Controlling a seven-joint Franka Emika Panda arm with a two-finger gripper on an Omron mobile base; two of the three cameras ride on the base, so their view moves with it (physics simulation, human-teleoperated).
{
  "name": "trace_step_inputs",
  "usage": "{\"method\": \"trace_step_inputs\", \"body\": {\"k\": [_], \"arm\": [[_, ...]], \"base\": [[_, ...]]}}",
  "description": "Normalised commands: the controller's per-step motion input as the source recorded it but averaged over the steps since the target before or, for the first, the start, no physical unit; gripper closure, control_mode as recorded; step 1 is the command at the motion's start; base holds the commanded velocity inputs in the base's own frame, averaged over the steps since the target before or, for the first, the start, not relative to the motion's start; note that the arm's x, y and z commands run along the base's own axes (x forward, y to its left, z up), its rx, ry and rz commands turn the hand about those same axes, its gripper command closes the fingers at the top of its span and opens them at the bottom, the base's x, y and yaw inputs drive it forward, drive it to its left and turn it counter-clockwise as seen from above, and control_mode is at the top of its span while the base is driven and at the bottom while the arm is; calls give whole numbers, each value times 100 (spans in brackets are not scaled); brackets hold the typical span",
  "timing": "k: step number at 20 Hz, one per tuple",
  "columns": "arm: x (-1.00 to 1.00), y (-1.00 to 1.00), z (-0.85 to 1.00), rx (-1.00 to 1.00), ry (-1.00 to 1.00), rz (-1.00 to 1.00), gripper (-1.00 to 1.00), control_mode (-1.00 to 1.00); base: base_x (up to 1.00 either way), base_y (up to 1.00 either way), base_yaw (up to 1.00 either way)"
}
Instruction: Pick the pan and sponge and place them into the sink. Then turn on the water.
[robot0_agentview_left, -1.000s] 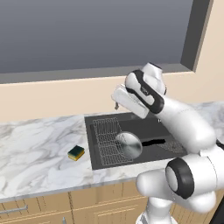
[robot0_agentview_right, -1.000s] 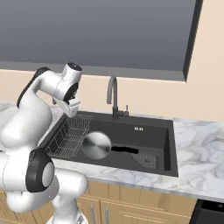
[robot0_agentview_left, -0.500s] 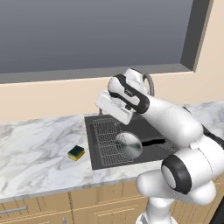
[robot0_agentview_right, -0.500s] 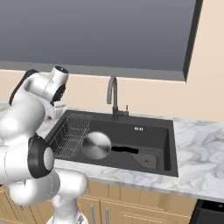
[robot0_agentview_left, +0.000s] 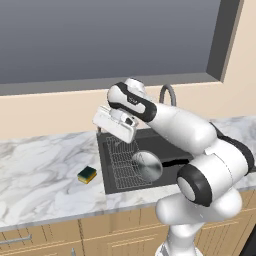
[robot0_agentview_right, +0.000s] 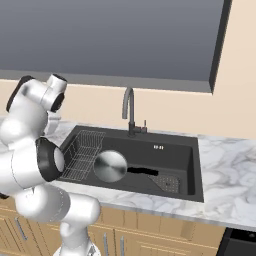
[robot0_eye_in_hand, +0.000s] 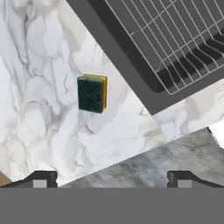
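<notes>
Claw (robot0_eye_in_hand: 112, 177) wide open, empty — sponge (robot0_eye_in_hand: 92, 93) on counter, apparently well ahead of tips.

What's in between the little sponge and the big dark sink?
Nothing but bare marble counter. In the left base view the sponge sits apart from the sink, and the hand view shows the same empty strip of counter between them.

Wall: plain beige painted wall (robot0_agentview_right: 165, 107), running behind the counter.
Window: wide window with dull grey-blue pane (robot0_agentview_left: 100, 35) and dark grey frame (robot0_agentview_right: 218, 45), sill just above the counter.
Counter: white marble countertop with grey veining (robot0_agentview_left: 35, 165).
Cabinets: light wooden cabinet fronts (robot0_agentview_left: 50, 235) under the counter, thin metal handles (robot0_agentview_right: 121, 245).
Light: even, soft, no hard shadows.
</notes>
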Motion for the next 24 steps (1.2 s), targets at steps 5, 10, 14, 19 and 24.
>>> {"method": "trace_step_inputs", "body": {"k": [5,10,14,19,24], "arm": [[-11,20,-16,-2,6,0,-100,-100],[-22,4,-20,-8,0,-5,-100,-100],[-12,0,-19,-12,0,-11,-100,-100],[-5,0,-15,-7,0,-12,-100,-100],[0,2,-29,-1,0,-10,-100,-100]], "base": [[0,0,0],[0,0,0],[0,0,0],[0,0,0],[0,0,0]]}}
